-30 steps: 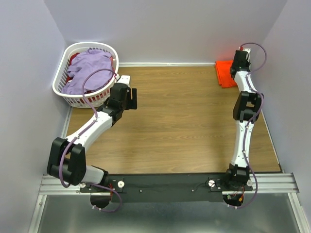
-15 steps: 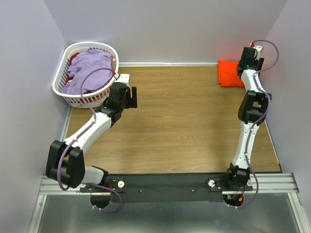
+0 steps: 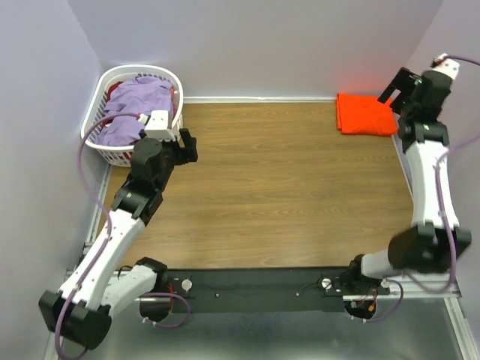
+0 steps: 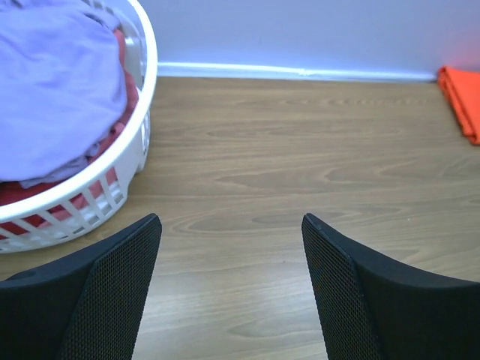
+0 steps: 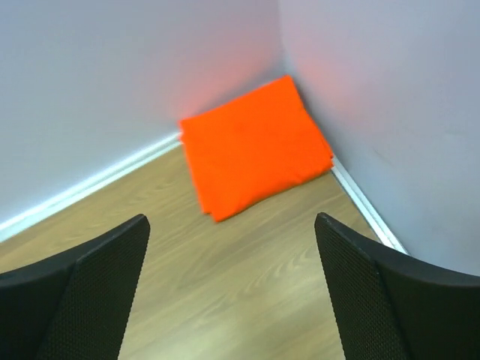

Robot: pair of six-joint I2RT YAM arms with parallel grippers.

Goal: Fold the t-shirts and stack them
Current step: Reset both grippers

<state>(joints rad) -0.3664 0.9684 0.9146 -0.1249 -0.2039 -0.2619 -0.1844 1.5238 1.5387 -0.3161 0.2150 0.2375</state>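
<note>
Lying folded at 2 o'clock, orange t-shirt [image 3: 366, 114], right gripper [image 5: 231, 220] hovering wide, empty, left gripper [image 4: 231, 217] gaping empty by 10 o'clock basket [image 3: 91, 120].

Right hand [image 3: 396, 86] opened, lifted off folded orange t-shirt [image 3: 365, 114]; left hand [image 3: 184, 144] swung nearer basket [image 3: 97, 101].
</note>
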